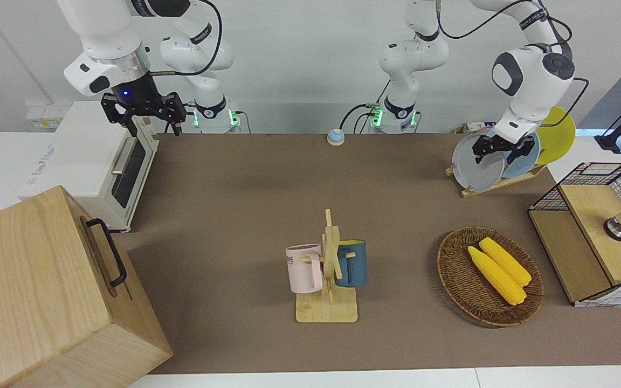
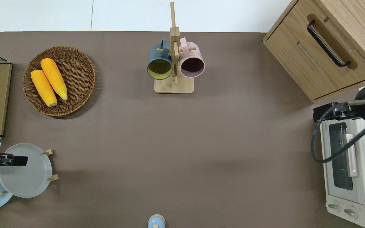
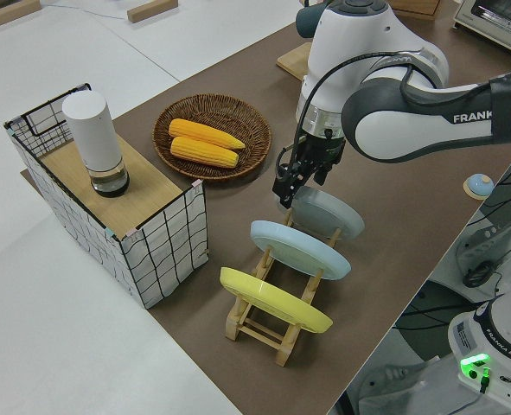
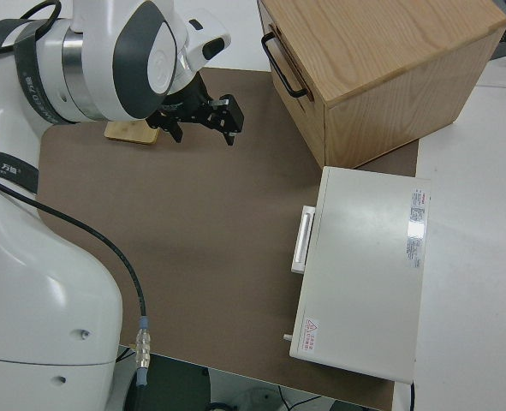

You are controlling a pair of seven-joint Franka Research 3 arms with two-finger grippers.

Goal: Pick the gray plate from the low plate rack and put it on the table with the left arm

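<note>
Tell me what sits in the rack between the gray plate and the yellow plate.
One light-blue plate stands in the rack between the gray plate and the yellow plate, clearest in the left side view.

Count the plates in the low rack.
3, all in the low plate rack: gray plate at the left gripper, light-blue plate in the middle, yellow plate last.
</note>
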